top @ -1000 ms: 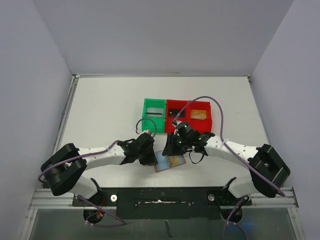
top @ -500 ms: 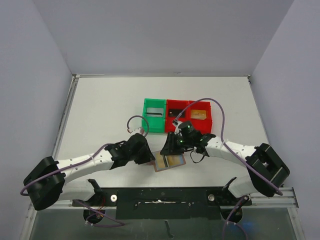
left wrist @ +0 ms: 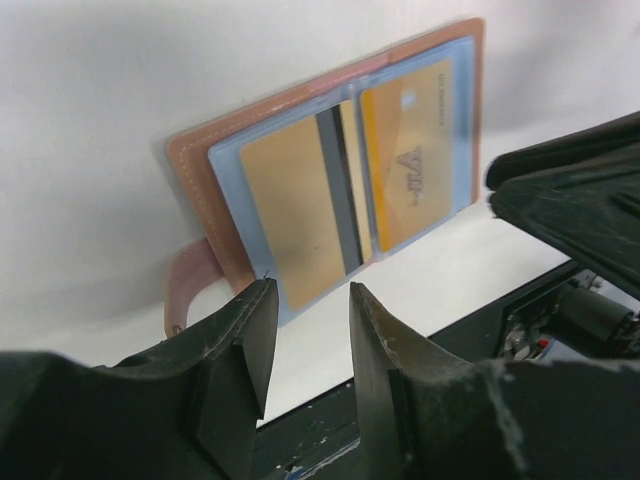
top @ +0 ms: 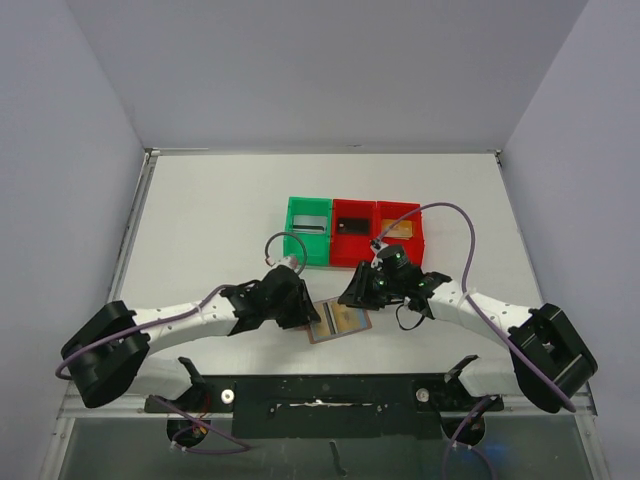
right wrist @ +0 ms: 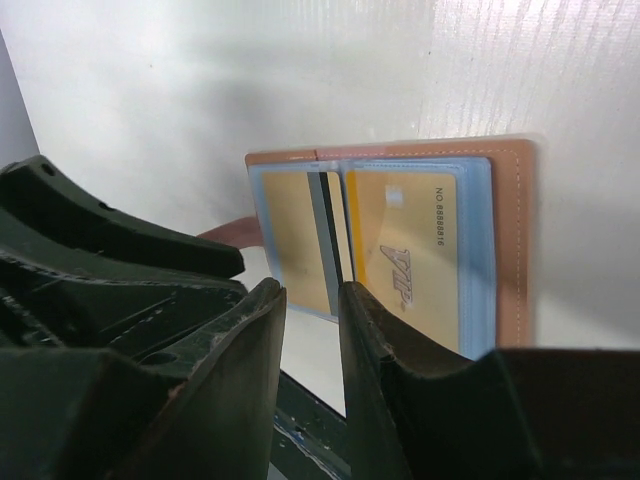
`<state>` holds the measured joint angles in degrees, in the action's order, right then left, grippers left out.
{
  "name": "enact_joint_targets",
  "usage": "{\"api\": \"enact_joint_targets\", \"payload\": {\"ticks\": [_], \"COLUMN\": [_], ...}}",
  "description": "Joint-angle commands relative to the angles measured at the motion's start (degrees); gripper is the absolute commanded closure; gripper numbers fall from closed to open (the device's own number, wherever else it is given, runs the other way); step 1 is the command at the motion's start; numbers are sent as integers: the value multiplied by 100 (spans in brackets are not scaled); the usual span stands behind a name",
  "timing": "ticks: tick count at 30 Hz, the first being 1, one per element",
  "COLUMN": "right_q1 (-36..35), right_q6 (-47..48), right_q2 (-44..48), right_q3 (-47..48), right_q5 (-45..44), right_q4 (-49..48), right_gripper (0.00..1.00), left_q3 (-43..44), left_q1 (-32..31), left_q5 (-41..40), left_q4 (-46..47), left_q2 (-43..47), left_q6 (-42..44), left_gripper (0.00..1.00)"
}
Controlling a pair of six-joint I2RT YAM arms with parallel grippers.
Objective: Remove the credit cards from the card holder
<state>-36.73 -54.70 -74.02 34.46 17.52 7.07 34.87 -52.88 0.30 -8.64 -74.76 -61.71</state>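
The tan leather card holder (top: 345, 322) lies open near the table's front edge, blue lining up. In the left wrist view the holder (left wrist: 190, 170) holds a gold card (left wrist: 295, 215) on one side and a gold card with printed lettering (left wrist: 410, 155) on the other. A dark and grey card edge (left wrist: 340, 190) shows at the fold. My left gripper (top: 305, 308) hangs at the holder's left edge, jaws a little apart and empty (left wrist: 312, 300). My right gripper (top: 352, 297) is just behind the holder (right wrist: 510, 240), also slightly open and empty (right wrist: 312, 295).
A green bin (top: 292, 232) with a silvery card (top: 310, 223), a red bin (top: 352, 246) with a black card (top: 352, 225) and a second red bin (top: 421, 232) with a gold card (top: 399, 229) stand in a row behind the grippers. The black front rail (top: 320, 390) runs just below the holder.
The right gripper has moved a little to the right. The left arm has shifted and its gripper sits at the holder's left edge. The holder lies more exposed.
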Motion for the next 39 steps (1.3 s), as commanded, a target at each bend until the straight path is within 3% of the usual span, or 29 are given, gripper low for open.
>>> {"api": "enact_joint_targets", "payload": {"ticks": [1, 9, 17, 39], "right_q1": [-46, -347, -783, -922], "right_q6": [-50, 223, 420, 449], "right_q2": [59, -465, -1006, -1259], "right_q3": [8, 446, 1098, 1200], "right_q5": [-92, -93, -747, -945], "right_q4": [-109, 159, 849, 1193], "right_gripper": [71, 71, 71, 71], "left_q3": [438, 458, 316, -150], "left_q1": [-4, 4, -12, -47], "left_q5": [264, 214, 59, -159], "left_q4": [275, 111, -8, 108], "left_q2": [-335, -663, -699, -979], "left_q6": [189, 273, 226, 89], "left_gripper": [67, 75, 82, 92]}}
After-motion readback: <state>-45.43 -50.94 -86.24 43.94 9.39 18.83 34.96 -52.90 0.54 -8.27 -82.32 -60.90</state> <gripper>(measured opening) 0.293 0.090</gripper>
